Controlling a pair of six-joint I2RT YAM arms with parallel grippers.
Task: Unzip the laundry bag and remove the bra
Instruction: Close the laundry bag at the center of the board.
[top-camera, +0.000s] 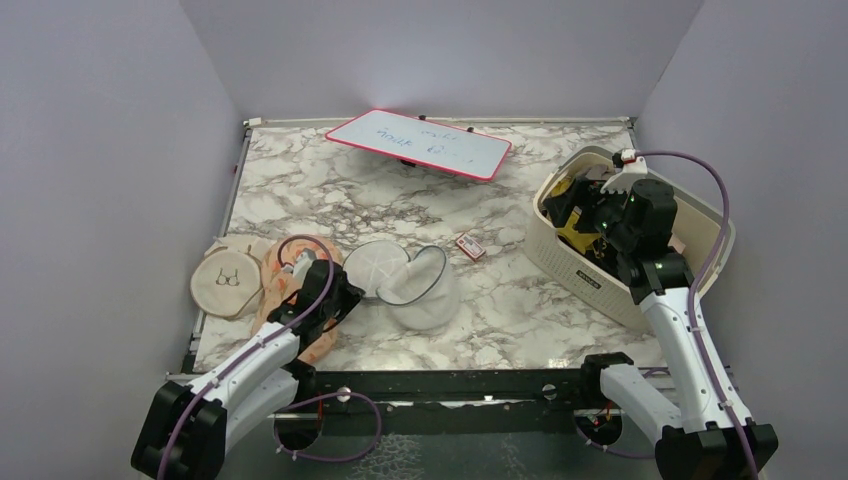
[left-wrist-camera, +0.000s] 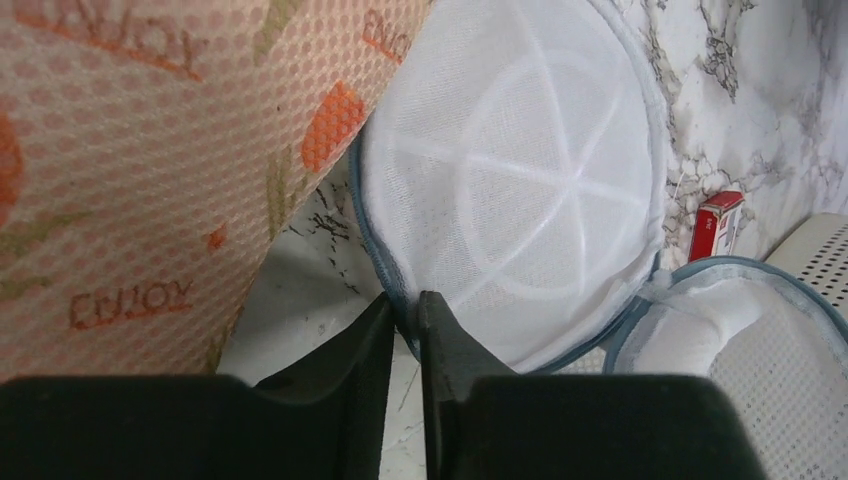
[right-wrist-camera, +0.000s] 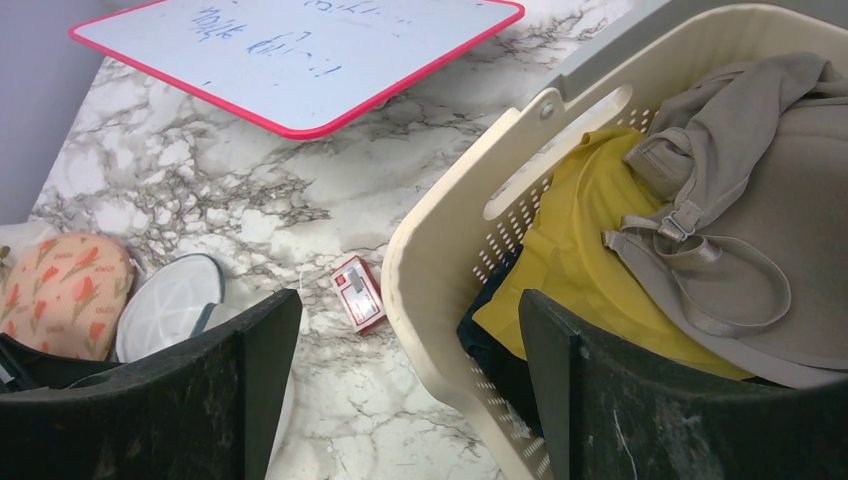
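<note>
nearest the arm bases, the left gripper (left-wrist-camera: 405, 303) is nipped closed on the dark grey-blue zipper trim of the laundry bag (left-wrist-camera: 520, 180), at the round lid's 7 o'clock edge. that hold looks meant to pin the light mesh in place. the lid, white see-through net with stitched spokes, lies flopped open. the soft cylinder body beside it at 4 o'clock shows only white mesh inside, so the unzipping reads as done. touching the lid at 9 o'clock is the orange-pink patterned pouch (left-wrist-camera: 150, 150), a dotted weave, with a flat beige pouch (top-camera: 227, 282) just beyond it. a small red box (top-camera: 470, 246) sits on the marbled worktop (top-camera: 520, 300) at the bag's 2 o'clock. farther off at 3 o'clock, the right gripper (right-wrist-camera: 400, 310) hangs with jaws wide apart, holding nothing, over the rim of a stiff perforated cream basket (right-wrist-camera: 440, 230). inside it, soft yellow cloth lies partly under a taupe strapped garment (right-wrist-camera: 770, 230) that i take for the bra, though i cannot be sure of it. the spread jaws would suit a release there. a red-framed whiteboard (top-camera: 420, 143) rests at 12 o'clock.
</note>
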